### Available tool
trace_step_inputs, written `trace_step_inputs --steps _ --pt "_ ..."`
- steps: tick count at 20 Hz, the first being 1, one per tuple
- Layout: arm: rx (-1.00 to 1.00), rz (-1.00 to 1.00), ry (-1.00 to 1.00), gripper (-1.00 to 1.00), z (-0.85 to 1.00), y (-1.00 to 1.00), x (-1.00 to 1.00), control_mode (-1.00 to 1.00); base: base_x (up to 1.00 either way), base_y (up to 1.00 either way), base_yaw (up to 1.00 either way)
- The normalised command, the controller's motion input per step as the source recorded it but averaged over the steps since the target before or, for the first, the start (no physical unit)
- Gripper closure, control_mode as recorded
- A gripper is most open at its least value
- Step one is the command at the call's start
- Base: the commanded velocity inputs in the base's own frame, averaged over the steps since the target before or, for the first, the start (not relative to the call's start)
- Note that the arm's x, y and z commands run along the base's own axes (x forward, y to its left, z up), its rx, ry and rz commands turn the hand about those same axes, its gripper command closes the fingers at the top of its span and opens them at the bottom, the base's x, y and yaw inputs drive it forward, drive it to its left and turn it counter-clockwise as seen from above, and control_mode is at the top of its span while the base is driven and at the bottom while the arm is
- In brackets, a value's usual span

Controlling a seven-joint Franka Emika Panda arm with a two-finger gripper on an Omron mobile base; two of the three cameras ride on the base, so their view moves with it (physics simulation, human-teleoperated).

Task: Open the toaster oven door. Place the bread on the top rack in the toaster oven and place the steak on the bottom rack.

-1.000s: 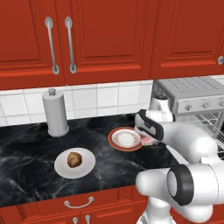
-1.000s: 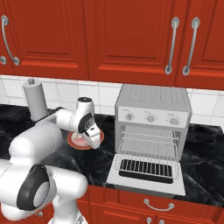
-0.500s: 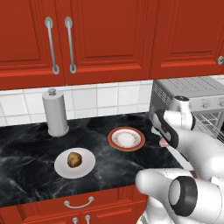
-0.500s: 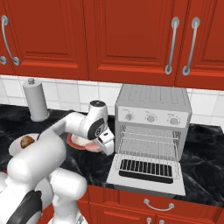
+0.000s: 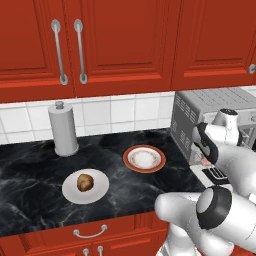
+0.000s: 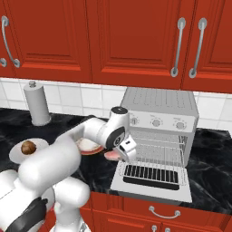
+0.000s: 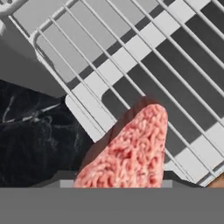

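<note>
The arm has swung right from the red-rimmed plate (image 5: 144,159), now bare, carrying the steak (image 6: 113,156) to the toaster oven (image 6: 159,118); the hand (image 6: 123,151) pinches it over the lowered toaster oven door (image 6: 152,181), near the bottom rack (image 6: 152,172). The bread (image 5: 85,182) waits on its white plate (image 5: 70,192) on the counter (image 5: 30,200). The fingertips are hidden behind the meat, and the top rack is hard to make out.

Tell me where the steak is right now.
The steak hangs in the gripper at the left edge of the open toaster oven door, above the counter, not yet on a rack.
</note>
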Motion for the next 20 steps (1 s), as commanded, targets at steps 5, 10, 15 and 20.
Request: trace_step_inputs --steps 5,10,15,20 --pt "0.0 -0.05 0.02 1.0 0.02 -0.6 0.2 -1.0 0.0 0.0 0.0" --pt "0.01 -0.08 0.0 1.0 -0.02 -0.56 0.24 -1.0 0.0 0.0 0.0" --pt "0.01 -0.13 0.0 1.0 -0.2 -0.47 0.1 -1.0 0.0 0.0 0.0" --pt "0.0 -0.14 0.0 1.0 -0.22 -0.46 0.16 -1.0 0.0 0.0 0.0"
